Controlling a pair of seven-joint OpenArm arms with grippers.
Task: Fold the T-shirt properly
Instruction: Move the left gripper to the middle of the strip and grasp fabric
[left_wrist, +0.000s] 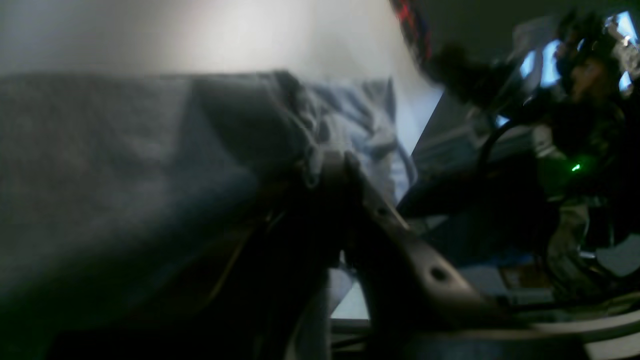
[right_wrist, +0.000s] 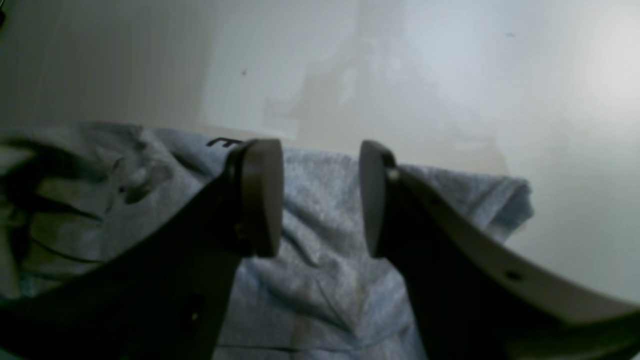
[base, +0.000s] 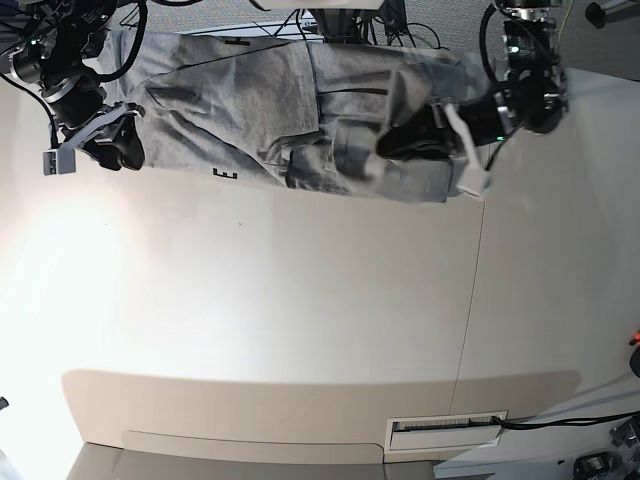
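Here the worktop (base: 300, 300) is a broad, pale, matte surface, mostly bare, with a bright wash of light on one side and a soft band of shadow across its near part in the base view. A thin seam runs down it on that view's right, and near the bottom edge sits a narrow white strip (base: 446, 428) with fine markings, a dark cable leading off from it. Beyond the far edge there is a tangle of dark cables and equipment, too cluttered to make out. The T-shirt (base: 270, 110), heather grey, lies rumpled and stretched along the far edge of the worktop, with creases and overlapping folds through its middle and a scrap of black lettering showing at its near hem. The left hand (base: 400, 142), on the base view's right, is closed down narrow on a bunched fold of the T-shirt (left_wrist: 125, 165), the cloth gathered against its fingers in the blurred wrist view. The right hand (right_wrist: 320, 200), on the base view's left, stands with its pads apart and nothing between them, poised high above the shirt's grey cloth (right_wrist: 320, 280) near its edge, with the pale worktop (right_wrist: 450, 75) beyond.
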